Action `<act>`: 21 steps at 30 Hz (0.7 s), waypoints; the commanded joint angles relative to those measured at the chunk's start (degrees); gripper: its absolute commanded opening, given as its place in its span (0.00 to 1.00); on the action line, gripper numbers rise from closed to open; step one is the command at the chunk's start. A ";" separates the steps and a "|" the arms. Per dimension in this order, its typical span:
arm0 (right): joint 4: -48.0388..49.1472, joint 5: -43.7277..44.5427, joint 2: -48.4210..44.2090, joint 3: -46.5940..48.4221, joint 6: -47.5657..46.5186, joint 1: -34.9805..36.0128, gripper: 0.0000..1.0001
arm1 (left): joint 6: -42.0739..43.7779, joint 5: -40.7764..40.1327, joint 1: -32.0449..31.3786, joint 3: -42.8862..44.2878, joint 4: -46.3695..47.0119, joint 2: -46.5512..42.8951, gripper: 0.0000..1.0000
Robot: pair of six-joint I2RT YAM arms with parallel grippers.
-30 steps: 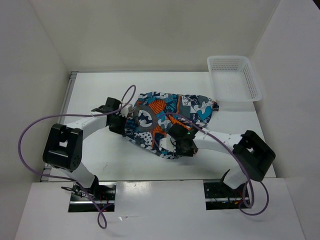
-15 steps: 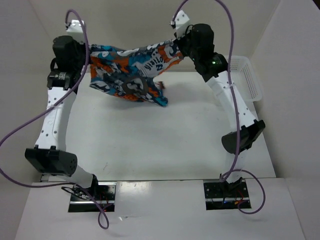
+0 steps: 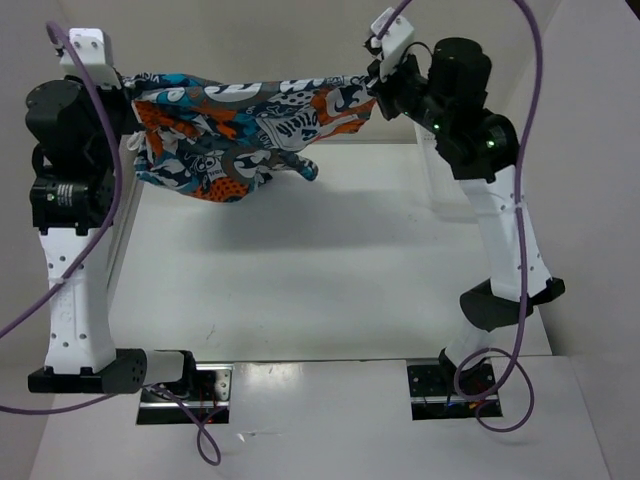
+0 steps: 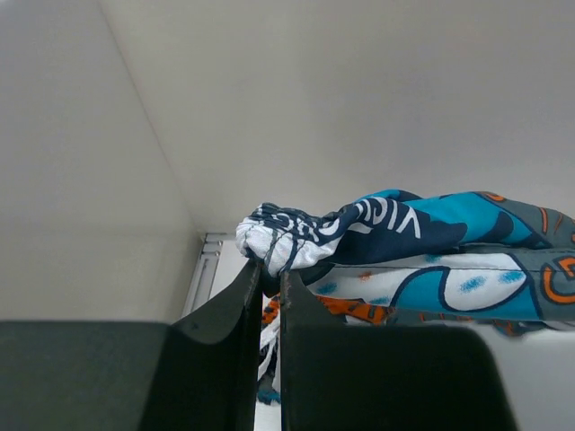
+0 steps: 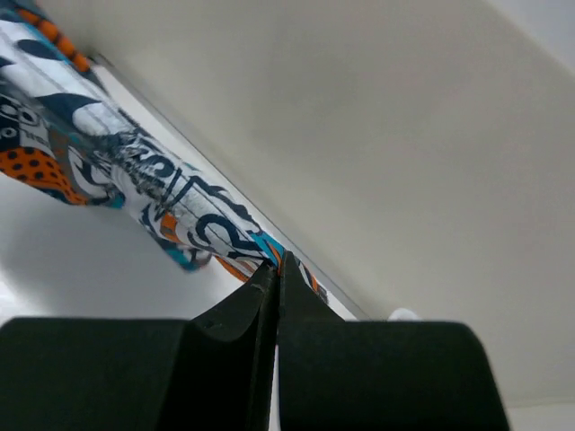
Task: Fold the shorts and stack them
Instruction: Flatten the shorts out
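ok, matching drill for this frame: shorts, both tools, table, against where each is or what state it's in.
Things:
1. shorts
2. left tool
3. right tool
4. table

Places and states:
A. shut on a cloth edge, high at the top view's right
B. white surface below the hanging cloth
C. stretched in the air between both arms
D. shut on a bunched white-and-navy corner, high at the top view's left

Pairs: 1-C, 2-D, 3-A, 4-B

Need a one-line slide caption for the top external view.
Left gripper and right gripper hold the shorts stretched between them, high above the table.
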 commanded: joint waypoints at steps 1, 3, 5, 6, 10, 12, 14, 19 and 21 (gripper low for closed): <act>-7.25 -7.82 -3.02 12.06 -0.20 -0.48 0.00 | 0.30 -1.17 1.73 8.99 -1.87 -3.30 0.00; -9.20 -13.34 -2.40 20.33 1.81 -0.48 0.00 | 0.30 0.33 1.73 11.37 -2.94 -4.10 0.00; -9.82 -15.74 -3.01 24.21 3.13 -0.48 0.00 | 0.30 2.09 1.73 15.32 -3.55 -4.10 0.00; -9.82 -16.27 -3.01 24.83 4.36 -0.48 0.00 | 0.30 2.97 1.73 16.90 -4.07 -4.10 0.00; -9.82 -16.27 -4.07 23.09 4.90 -0.48 0.00 | 0.30 8.41 1.73 20.78 -5.57 -2.35 0.00; -9.82 -16.27 -4.59 22.55 6.30 -0.48 0.00 | 0.30 8.95 1.73 17.82 -5.57 -1.65 0.00; -7.99 -14.17 -3.37 22.03 7.53 -0.48 0.00 | 0.30 9.56 1.73 14.30 -6.09 -1.12 0.00; -4.38 -9.42 2.78 17.39 8.06 -0.48 0.00 | 0.30 9.57 -1.16 4.27 -6.63 3.45 0.00; -3.68 -8.11 5.32 15.45 8.06 -1.09 0.00 | 0.30 10.97 -1.17 -0.30 -5.05 6.17 0.00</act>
